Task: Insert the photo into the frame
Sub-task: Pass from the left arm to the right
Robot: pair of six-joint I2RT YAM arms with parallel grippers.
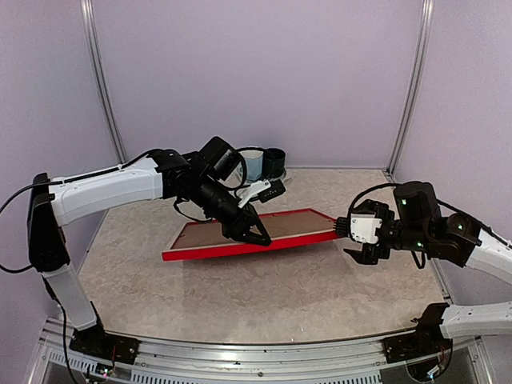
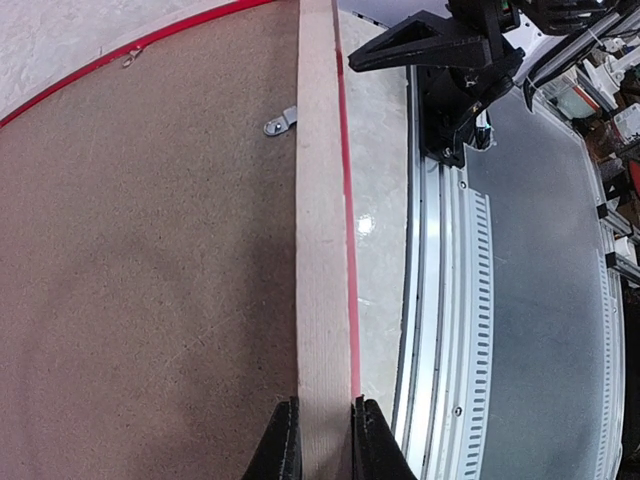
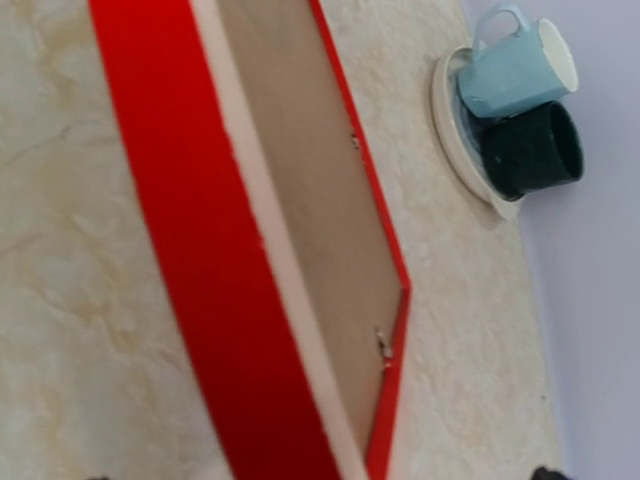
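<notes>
Pinches frame (image 1: 200, 251) near rail in left gripper (image 1: 260, 238); holds right gripper (image 1: 349, 239), jaws apart, just beside right end of long axis.

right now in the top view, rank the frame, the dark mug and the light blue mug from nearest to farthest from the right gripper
From the right gripper:
1. the frame, in the middle, its right corner just beside the open fingers.
2. the dark mug, far back, the right one of the pair.
3. the light blue mug, right beside it on the left, only slightly farther.
</notes>
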